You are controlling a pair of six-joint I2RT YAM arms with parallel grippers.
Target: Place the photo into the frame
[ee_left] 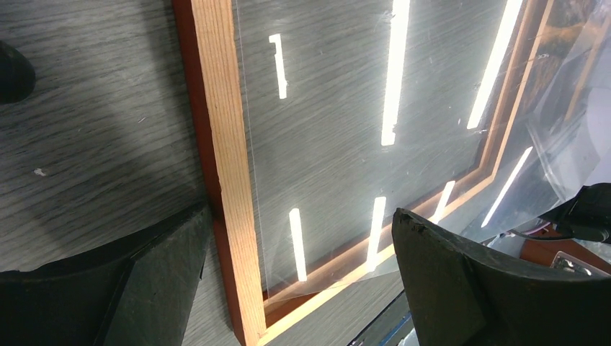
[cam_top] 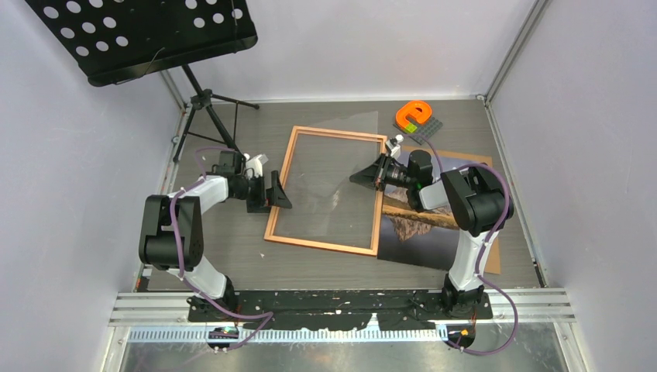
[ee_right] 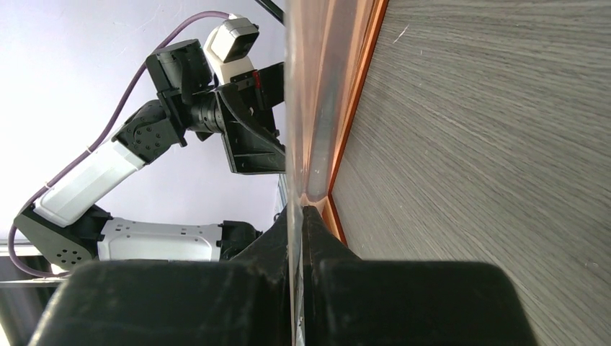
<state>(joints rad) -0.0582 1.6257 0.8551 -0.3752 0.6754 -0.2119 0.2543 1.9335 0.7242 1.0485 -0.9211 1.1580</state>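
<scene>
Frame: the frame (cam_top: 321, 246) lies flat in the middle of the desk (cam_top: 232, 263), with its long sides running near to far; the grey desk shows through its opening.
Clear sheet: a clear sheet (cam_top: 329, 178) covers the frame's opening. Its left edge rests along the left rail and its far end reaches past the far rail. Ceiling lights glare off it in the left wrist view.
Right fingers: the right fingers (ee_right: 403, 303) are pressed together on the right edge of the clear sheet, over the frame's right rail. The right wrist view shows the sheet edge-on between them.
Left fingers: the left fingers (ee_left: 461, 288) are spread wide over the frame's left rail and hold nothing. The rail runs between them, and whether they touch it cannot be told.
Photo: the photo (cam_top: 422, 229) lies picture side up to the right of the frame, outside it and partly hidden under the right arm.
Backing board: a brown backing board (cam_top: 491, 260) lies under the photo, showing at its right side.
Far right: an orange letter (cam_top: 411, 116) sits on a grey plate (cam_top: 430, 128).
Far left: a black music stand (cam_top: 147, 35) stands there.
</scene>
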